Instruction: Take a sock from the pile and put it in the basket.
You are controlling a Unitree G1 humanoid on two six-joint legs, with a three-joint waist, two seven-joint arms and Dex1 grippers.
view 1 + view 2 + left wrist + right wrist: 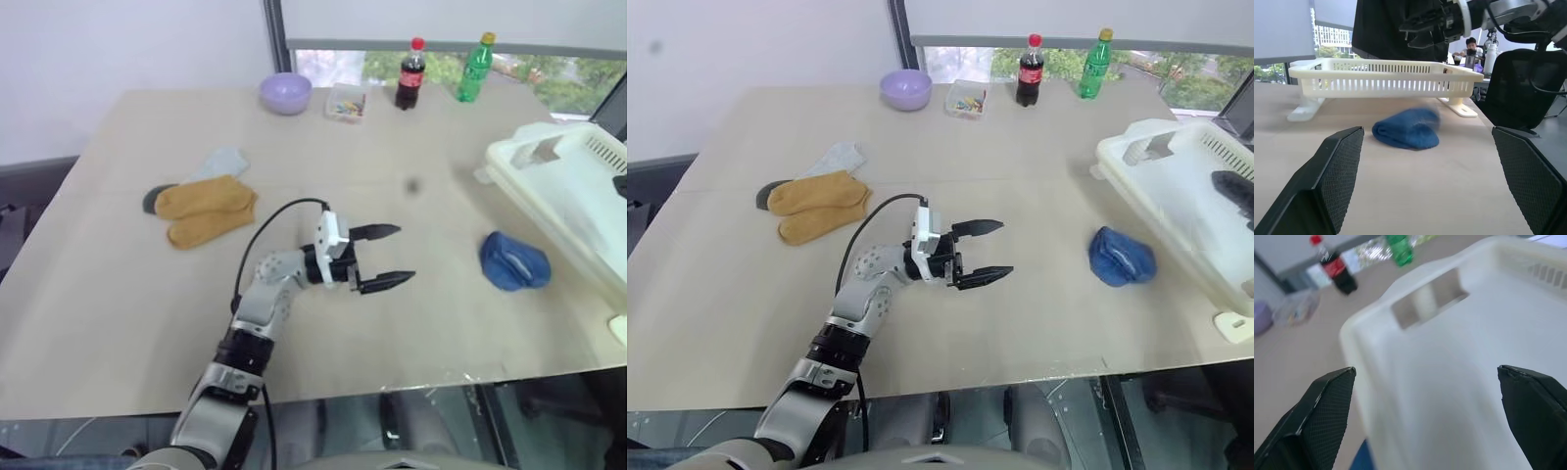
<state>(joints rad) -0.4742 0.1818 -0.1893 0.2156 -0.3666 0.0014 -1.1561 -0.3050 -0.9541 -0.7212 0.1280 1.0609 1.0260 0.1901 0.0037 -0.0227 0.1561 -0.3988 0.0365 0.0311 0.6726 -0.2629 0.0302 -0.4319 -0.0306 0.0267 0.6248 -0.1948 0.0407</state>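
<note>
The pile (pixel 204 210) lies at the table's left: two mustard socks, a pale grey one (pixel 221 162) behind them and a dark one at the edge. One royal blue sock (pixel 513 262) lies by itself on the table, just in front of the cream basket (pixel 554 181), outside it. My left gripper (pixel 405 255) hovers over mid-table, open and empty, pointing at the blue sock (pixel 1406 129). My right gripper (pixel 1426 369) hangs over the basket's inside (pixel 1449 401), fingers wide open with nothing between them. From the left wrist it shows above the basket rim (pixel 1381 68).
Along the far edge stand a lilac bowl (pixel 285 93), a small clear box of coloured bits (pixel 346 103), a cola bottle (pixel 410 74) and a green bottle (pixel 475 68). A black office chair (pixel 1520 83) stands beyond the basket.
</note>
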